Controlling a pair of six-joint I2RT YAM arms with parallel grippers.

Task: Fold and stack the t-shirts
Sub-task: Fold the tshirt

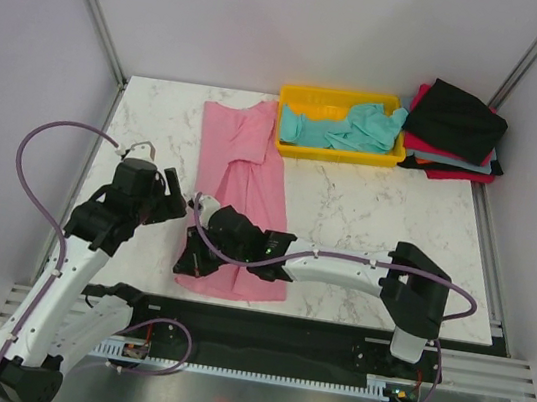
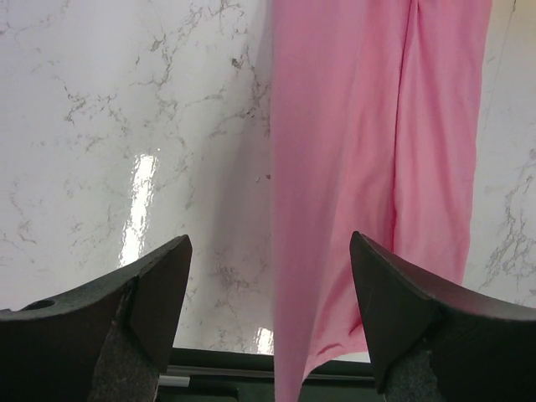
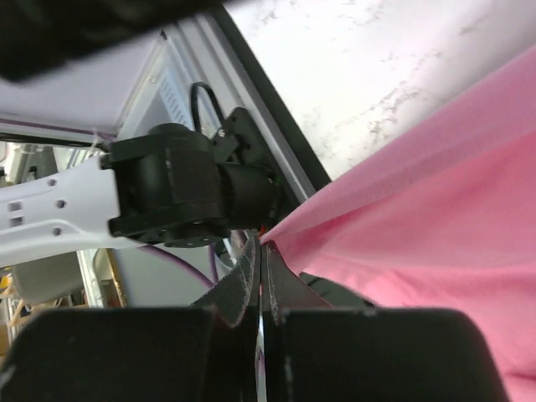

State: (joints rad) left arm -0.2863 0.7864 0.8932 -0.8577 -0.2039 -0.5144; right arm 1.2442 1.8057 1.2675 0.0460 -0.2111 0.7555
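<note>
My right claw [image 3: 261, 254]: shut tight, the tips pinching the near left corner of the pink t-shirt [image 1: 246, 183]. The cloth hangs down from the tips.
My left claw [image 2: 270, 244]: wide open with nothing in it. It hangs over the counter [image 1: 377, 217] at the left edge of the pink t-shirt, near that shirt's near end. Between its fingers I see bare marble on one side and pink cloth on the other.
Both claws: close together at the near left part of the counter, the left one just left of and a little farther back than the right one.
Pink t-shirt: folded lengthwise into a long strip that lies left of the middle of the counter. It runs from the near edge toward the far side, and its far end lies just left of the yellow tray [image 1: 341, 155].
Teal t-shirt [image 1: 350, 127]: crumpled inside the yellow tray at the far side of the counter, with part of it spilling over the tray's right end.
Black t-shirt [image 1: 458, 118]: folded, on top of a pile at the far right corner, just right of the tray.
Red t-shirt [image 1: 454, 174]: under the black one, with its edges showing along the near and left sides of the pile.
Counter: white with grey marble veins.
</note>
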